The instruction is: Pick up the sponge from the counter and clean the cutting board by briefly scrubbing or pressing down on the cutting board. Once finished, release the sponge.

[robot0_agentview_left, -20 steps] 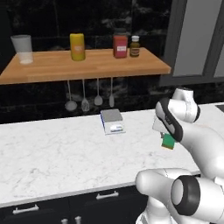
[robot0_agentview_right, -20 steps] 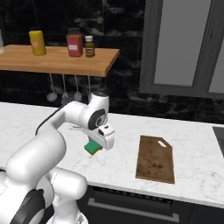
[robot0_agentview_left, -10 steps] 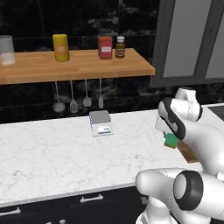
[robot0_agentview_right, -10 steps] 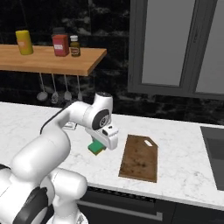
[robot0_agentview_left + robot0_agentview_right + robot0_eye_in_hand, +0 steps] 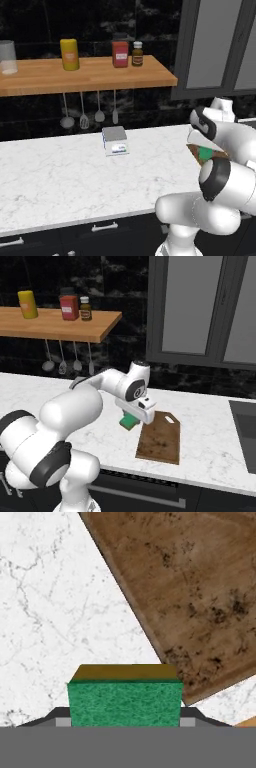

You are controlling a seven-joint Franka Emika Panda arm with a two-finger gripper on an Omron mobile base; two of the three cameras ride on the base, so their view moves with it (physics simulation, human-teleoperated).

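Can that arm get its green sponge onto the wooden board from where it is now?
Probably yes. The gripper holds the sponge just beside the cutting board, above the counter, and nothing lies on the board or between them.

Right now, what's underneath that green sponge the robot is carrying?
Under the sponge, shut in the gripper, lies bare white counter, beside the cutting board's edge. The spot directly below is covered by the sponge itself.

You're in kitchen: white marble counter [image 5: 60, 175] over dark cabinets, wooden wall shelf [image 5: 85, 75] with jars, 4 utensils [image 5: 90, 117] hanging beneath, cutting board [image 5: 160, 438], scale [image 5: 115, 141].
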